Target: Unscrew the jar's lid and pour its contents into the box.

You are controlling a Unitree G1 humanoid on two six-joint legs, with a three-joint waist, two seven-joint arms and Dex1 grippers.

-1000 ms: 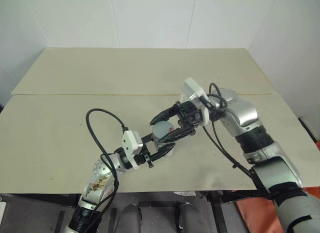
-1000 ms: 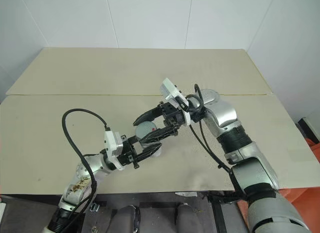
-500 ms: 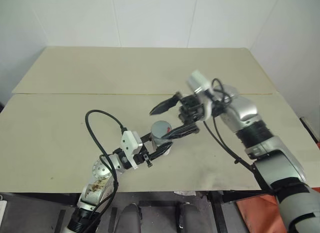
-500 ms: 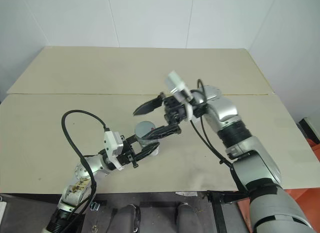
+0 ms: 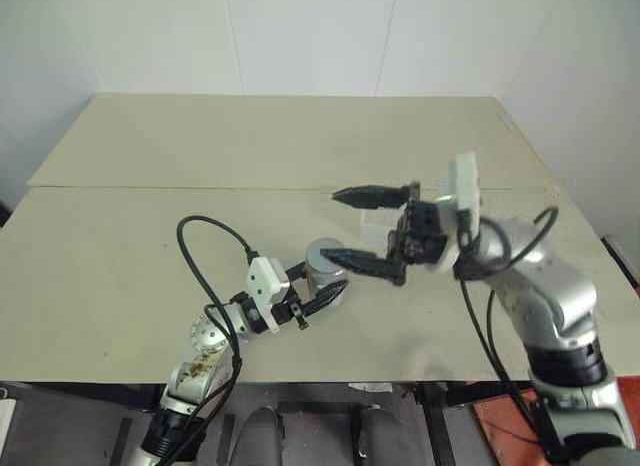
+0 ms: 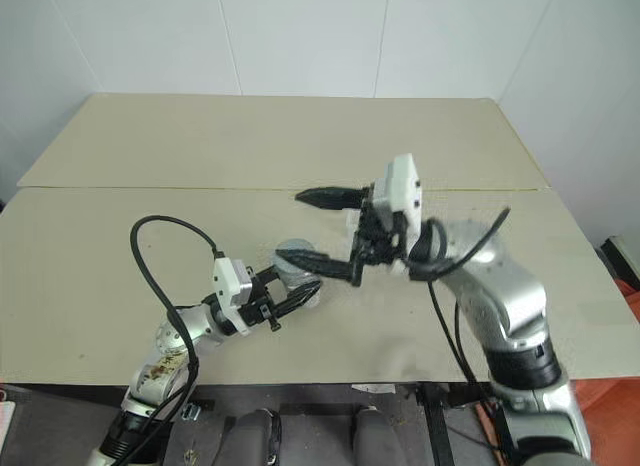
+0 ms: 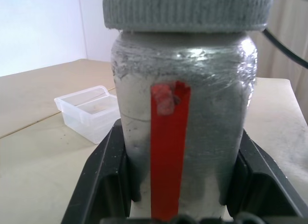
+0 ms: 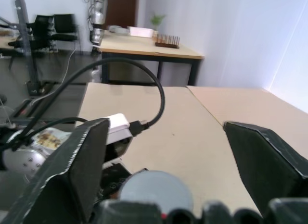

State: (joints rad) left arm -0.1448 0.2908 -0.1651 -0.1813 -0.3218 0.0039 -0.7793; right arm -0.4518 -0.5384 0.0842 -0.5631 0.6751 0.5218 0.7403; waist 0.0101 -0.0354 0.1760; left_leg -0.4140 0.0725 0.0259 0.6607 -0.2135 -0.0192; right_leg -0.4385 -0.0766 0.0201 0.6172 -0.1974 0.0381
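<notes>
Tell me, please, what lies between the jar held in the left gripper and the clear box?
Only bare table, as the left wrist view shows: nothing stands between the jar and the box.

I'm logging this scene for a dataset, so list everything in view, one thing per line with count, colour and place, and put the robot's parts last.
jar: one, clear with a red strip, upright in the left end effector above the table's near middle.
lid: one, grey, on top of the jar.
box: one, clear plastic, on the table beyond the jar.
table: one, beige, seam running across it.
office desk: one, light top with dark legs, across the room.
chairs: dark, near that desk.
left end effector: one, black fingers, shut on the jar.
right end effector: one, black fingers, open, above the lid, gripping nothing.
</notes>
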